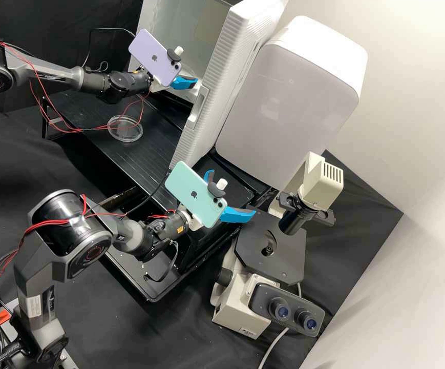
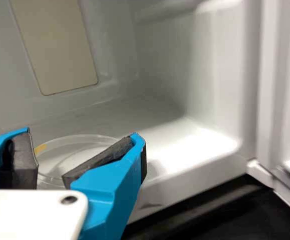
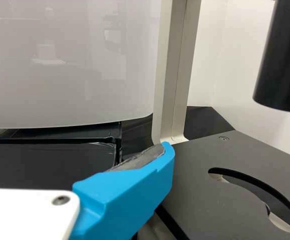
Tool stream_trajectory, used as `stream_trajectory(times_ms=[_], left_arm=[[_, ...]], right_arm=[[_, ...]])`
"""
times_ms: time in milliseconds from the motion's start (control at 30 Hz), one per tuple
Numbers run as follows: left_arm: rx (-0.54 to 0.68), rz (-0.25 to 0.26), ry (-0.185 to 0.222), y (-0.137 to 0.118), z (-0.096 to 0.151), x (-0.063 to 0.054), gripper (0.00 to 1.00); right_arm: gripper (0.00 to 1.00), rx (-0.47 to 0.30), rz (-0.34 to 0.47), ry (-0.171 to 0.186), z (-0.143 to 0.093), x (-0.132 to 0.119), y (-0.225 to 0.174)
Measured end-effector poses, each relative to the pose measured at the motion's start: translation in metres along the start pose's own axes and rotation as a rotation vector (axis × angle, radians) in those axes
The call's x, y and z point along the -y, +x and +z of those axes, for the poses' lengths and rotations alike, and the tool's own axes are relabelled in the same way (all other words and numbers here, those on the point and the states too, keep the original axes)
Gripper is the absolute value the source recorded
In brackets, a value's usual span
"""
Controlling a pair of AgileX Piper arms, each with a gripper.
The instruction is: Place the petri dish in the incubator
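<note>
Petri dish: a clear round petri dish point(image 2: 59, 150) lies flat on the white floor inside the incubator point(image 2: 210, 75), close to the front lip.
Incubator: white, it stands open at the far end of the black ribbed platform point(image 1: 145, 154); a beige panel point(image 2: 54, 45) sits on its back wall.
Left arm: it comes in from the far left of the high view, and the left gripper point(image 2: 79, 140) is at the mouth of the incubator, just above the floor.
Left gripper state: the 2 blue fingers point(image 2: 114, 180) are spread apart. The dish shows in the gap between them. I cannot tell if the dark pads touch its rim.
Right arm: it is at the near side of the bench, with the right gripper point(image 1: 235, 212) above the edge of the black stage point(image 3: 235, 165) of the microscope point(image 1: 263, 302).
Right gripper state: it is wide open; nothing is seen held in it.
Second clear dish: 1 more round clear dish point(image 1: 125, 128) rests on the black ribbed platform, outside the incubator and below the left arm.
White casing: a large rounded white casing point(image 1: 294, 97) stands just beside the incubator, behind the microscope.
</note>
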State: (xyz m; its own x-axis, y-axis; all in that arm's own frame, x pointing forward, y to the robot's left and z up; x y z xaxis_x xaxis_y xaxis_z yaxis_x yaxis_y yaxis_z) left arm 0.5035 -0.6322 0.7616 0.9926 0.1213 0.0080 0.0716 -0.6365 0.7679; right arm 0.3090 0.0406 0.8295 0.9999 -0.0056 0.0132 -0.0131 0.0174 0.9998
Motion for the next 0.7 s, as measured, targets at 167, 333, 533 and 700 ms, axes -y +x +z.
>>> stream_trajectory(times_ms=[167, 333, 533, 700], left_arm=[[-0.022, -0.018, -0.013, 0.012, -0.001, 0.002, 0.00], [-0.031, -0.020, -0.060, 0.021, -0.001, 0.005, 0.00], [-0.044, -0.009, -0.069, 0.031, -0.005, 0.008, 0.00], [-0.045, -0.006, -0.070, 0.034, -0.006, 0.010, 0.00]], right_arm=[[1.00, 0.000, 0.000, 0.000, 0.000, 0.000, 0.000], [1.00, 0.000, 0.000, 0.000, 0.000, 0.000, 0.000], [1.00, 0.000, 0.000, 0.000, 0.000, 0.000, 0.000], [1.00, 0.000, 0.000, 0.000, 0.000, 0.000, 0.000]])
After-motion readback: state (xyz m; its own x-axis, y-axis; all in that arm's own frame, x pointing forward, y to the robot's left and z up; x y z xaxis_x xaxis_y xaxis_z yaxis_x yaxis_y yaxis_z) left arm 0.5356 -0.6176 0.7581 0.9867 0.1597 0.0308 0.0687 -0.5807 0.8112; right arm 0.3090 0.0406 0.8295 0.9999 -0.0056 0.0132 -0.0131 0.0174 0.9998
